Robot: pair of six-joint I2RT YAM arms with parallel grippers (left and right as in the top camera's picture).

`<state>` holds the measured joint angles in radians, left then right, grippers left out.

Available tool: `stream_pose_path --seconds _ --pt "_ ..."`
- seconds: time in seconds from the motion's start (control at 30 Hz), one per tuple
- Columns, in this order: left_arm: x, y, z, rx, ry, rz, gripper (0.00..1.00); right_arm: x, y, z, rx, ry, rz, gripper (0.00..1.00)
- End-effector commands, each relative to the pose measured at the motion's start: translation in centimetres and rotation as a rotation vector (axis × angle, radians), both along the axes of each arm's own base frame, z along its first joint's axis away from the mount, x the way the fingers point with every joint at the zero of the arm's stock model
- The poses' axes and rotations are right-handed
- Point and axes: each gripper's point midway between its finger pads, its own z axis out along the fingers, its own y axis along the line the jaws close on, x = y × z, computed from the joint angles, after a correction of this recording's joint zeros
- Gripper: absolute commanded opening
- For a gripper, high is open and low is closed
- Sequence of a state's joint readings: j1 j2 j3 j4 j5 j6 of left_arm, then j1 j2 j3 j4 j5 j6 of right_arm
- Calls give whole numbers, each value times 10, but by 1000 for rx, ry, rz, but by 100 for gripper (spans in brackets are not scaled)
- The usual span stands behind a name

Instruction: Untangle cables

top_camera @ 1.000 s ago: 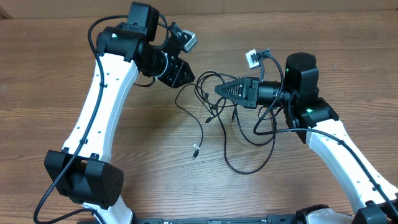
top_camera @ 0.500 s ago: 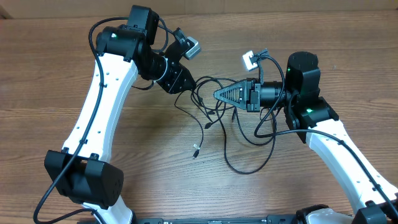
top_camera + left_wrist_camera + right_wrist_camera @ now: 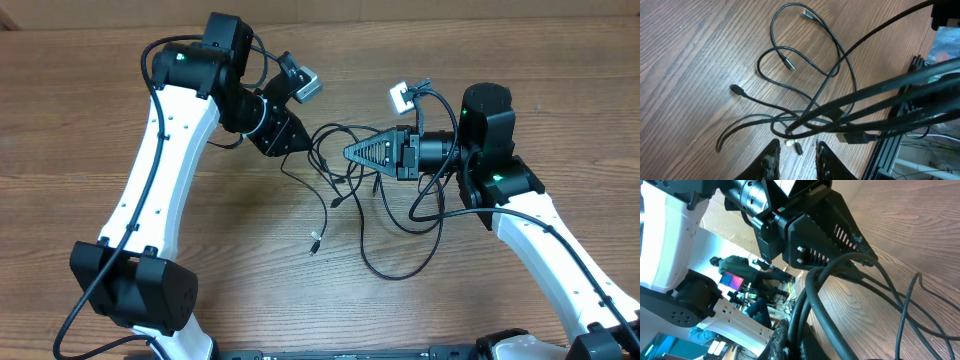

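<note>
From overhead, the thin black cables (image 3: 345, 185) lay tangled on the brown wooden tabletop (image 3: 100, 150) between the two arms. The left gripper (image 3: 293, 137) hung at the tangle's left edge and the right gripper (image 3: 352, 153) at its right. In the left wrist view, the left fingers (image 3: 771, 159) were spread above the strands, a small plug lying between them. In the right wrist view, the right fingers (image 3: 781, 336) pinched several strands.
</note>
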<state>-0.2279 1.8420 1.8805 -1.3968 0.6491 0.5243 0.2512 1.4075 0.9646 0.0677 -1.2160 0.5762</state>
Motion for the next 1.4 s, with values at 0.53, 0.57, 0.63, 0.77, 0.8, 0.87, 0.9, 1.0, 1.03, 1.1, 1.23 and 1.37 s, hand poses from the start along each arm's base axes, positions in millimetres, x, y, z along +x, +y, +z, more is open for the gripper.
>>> stream_pose_path --seconds 0.53,0.57,0.63,0.77,0.8,0.87,0.9,1.0,1.03,1.1,1.23,1.37 --pt "-4 -4 17 -63 -43 -27 26 -3 1 8 12 -24 19 4" --pt "-4 -4 17 -63 -42 -27 26 -3 1 8 12 -24 19 4" --pt "-4 -4 17 -63 -42 -28 27 -3 1 8 12 -24 19 4" --pt "-4 -6 17 -64 -44 -32 34 -3 1 8 12 -24 19 4" --pt "-4 -6 17 -64 -47 -32 34 -3 1 8 12 -24 19 4" --pt "-3 -6 17 -65 -49 -32 34 -3 1 8 12 -24 19 4" --pt "-3 -6 17 -65 -50 -32 34 -3 1 8 12 -24 19 4" --pt "-1 -6 16 -65 -52 -33 34 -3 1 8 12 -24 19 4" --pt "-1 -7 15 -66 -49 -33 34 -3 1 8 12 -24 19 4" --pt "0 -7 12 -66 -37 -33 34 -3 1 8 12 -24 19 4" --pt "1 -10 3 -76 4 -36 35 -3 1 8 12 -24 19 4" --pt "2 -11 -7 -72 39 -35 35 -3 1 8 12 -24 19 4"
